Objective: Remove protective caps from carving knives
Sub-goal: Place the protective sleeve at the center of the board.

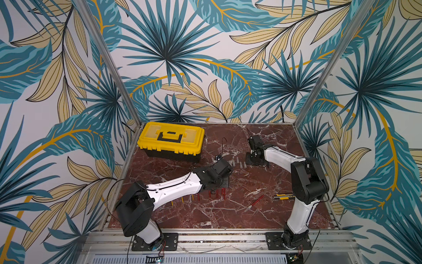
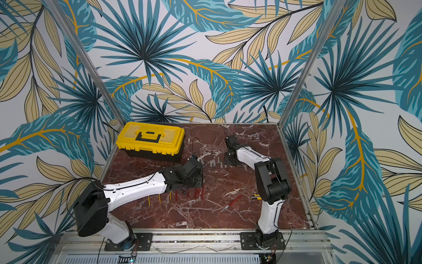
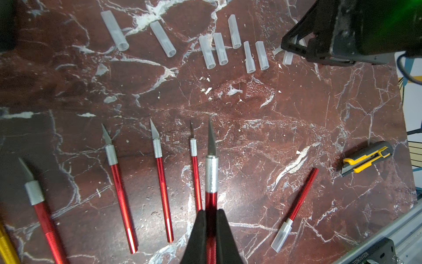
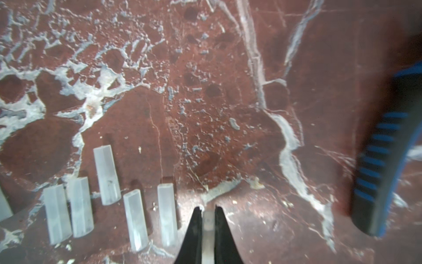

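Carving knives lie side by side, blades bare, on a dark red marble table, just below the centre of the frame in both top views. Red handles are toward the right of the row and yellow ones toward the left.

Loose protective caps, small cloudy tubes, sit in a rough line at mid-frame, above the knives. A yellow toolbox stands to the upper left, and a utility knife lies to the lower right.

The left gripper is clamped on the handle of one red knife, whose blade is bare and points toward the caps. The right gripper pinches a single cap between closed jaws, low over the table and just beside the end of the cap line. Blue-handled pliers lie near it.

One red knife lies alone at an angle, right of the row, with its cap on.

The step in hand looks like putting down a separated pair. The right jaws need to open and leave the cap with the others, and the left needs to lay its knife in the row. After that, the lone capped knife appears to be the last one. It calls for one gripper on the handle and the other pulling the cap straight off along the blade.
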`<state>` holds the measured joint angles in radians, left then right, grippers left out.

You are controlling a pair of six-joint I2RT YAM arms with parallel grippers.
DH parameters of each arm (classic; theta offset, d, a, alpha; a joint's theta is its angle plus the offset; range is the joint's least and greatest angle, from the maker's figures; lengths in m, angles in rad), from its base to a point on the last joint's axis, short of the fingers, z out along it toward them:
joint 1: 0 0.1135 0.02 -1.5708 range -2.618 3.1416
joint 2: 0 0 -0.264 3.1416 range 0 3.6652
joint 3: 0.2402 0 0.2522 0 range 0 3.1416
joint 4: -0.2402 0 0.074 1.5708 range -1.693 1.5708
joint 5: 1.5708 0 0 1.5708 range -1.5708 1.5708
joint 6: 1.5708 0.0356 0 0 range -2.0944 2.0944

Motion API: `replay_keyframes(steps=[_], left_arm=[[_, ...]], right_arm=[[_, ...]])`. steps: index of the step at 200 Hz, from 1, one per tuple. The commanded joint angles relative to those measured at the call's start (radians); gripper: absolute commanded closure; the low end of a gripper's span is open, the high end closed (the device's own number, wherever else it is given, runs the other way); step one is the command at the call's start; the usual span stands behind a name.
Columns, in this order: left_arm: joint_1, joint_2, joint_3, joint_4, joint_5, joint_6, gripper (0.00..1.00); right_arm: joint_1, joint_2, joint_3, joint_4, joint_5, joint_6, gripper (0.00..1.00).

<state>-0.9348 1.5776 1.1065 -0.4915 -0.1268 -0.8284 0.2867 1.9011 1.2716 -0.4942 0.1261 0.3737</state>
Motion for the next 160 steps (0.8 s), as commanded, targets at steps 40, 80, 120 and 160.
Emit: replay_keyframes(steps=[40,80,120,160], left_arm=[[0.008,-0.016,-0.021,0.027,0.007,-0.008,1.00],[0.010,-0.015,-0.023,0.028,0.010,-0.011,1.00],[0.011,-0.023,-0.025,0.025,0.013,-0.011,1.00],[0.015,-0.050,-0.018,0.004,-0.003,-0.006,1.00]], right_arm=[[0.011,0.045,0.007,0.008,-0.045,0.016,0.77],[0.011,0.050,0.000,0.008,-0.048,0.022,0.72],[0.011,0.005,-0.024,0.007,-0.058,0.025,0.72],[0.011,-0.152,-0.098,0.013,-0.075,0.033,0.71]])
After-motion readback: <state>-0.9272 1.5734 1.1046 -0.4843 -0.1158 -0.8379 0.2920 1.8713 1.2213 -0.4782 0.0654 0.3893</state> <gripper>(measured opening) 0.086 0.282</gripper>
